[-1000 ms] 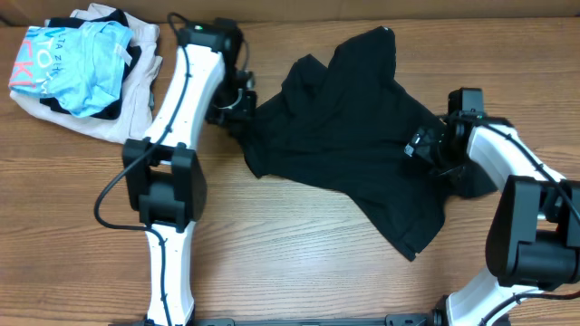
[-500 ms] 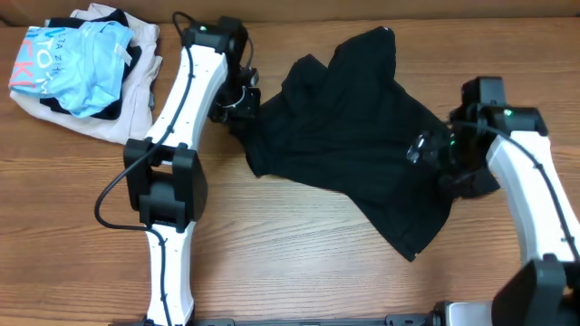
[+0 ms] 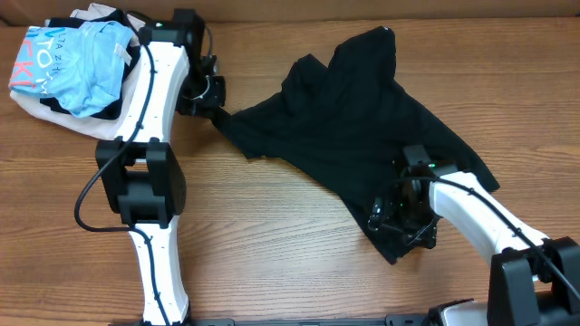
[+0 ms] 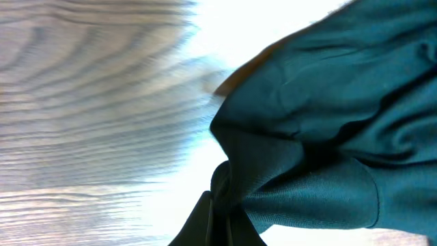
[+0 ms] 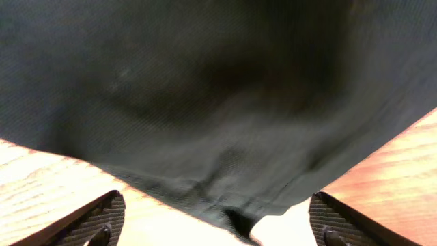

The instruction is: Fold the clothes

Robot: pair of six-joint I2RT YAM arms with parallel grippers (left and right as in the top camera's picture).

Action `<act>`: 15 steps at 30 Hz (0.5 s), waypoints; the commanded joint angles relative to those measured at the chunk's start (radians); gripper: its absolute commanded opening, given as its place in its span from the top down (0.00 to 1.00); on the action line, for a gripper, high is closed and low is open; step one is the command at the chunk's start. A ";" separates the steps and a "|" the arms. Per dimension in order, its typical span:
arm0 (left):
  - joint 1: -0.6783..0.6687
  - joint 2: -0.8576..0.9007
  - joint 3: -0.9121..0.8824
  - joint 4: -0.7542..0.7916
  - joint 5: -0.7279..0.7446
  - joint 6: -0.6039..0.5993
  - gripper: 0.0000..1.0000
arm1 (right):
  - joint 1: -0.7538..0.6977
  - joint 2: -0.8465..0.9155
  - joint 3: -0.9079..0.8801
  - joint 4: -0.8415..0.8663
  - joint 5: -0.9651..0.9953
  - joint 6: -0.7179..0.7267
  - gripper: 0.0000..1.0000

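Observation:
The black garment (image 3: 362, 127) lies crumpled across the middle and right of the wooden table, with a small white tag (image 3: 391, 31) at its far edge. My left gripper (image 3: 216, 110) is shut on the garment's left corner and stretches it leftward; the left wrist view shows the pinched cloth (image 4: 300, 171) running into the jaws (image 4: 225, 229). My right gripper (image 3: 396, 226) is open above the garment's front lower corner. In the right wrist view, its two fingers (image 5: 218, 222) stand wide apart with the cloth's hem (image 5: 225, 198) between them, not gripped.
A pile with a light blue printed garment (image 3: 82, 59) on a beige garment (image 3: 136, 86) lies at the far left corner, close to my left arm. Bare wood shows along the front (image 3: 272, 263).
My left gripper pulled the garment's left corner further left, stretching the cloth. My right gripper left the garment's right side and moved forward and left to its front lower corner.

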 commanded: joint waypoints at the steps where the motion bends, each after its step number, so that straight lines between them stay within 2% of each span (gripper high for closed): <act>1: 0.036 0.000 0.019 0.018 -0.010 -0.006 0.96 | 0.069 -0.003 -0.043 0.063 0.009 0.058 0.15; 4: 0.039 0.000 0.019 0.016 -0.010 -0.006 0.95 | 0.108 -0.003 -0.069 0.118 0.007 0.110 0.25; 5: 0.039 0.000 0.019 0.016 -0.010 -0.006 0.95 | 0.119 -0.003 -0.071 0.121 0.007 0.113 0.32; 6: 0.037 0.000 0.019 0.017 -0.010 -0.006 0.95 | 0.125 -0.003 -0.071 0.120 0.008 0.122 0.36; 7: 0.037 0.000 0.019 0.017 -0.010 -0.006 0.95 | 0.140 -0.003 -0.071 0.110 0.008 0.131 0.44; 15: 0.038 0.000 0.019 0.002 -0.010 -0.006 0.96 | 0.201 -0.003 -0.071 0.079 0.007 0.177 0.77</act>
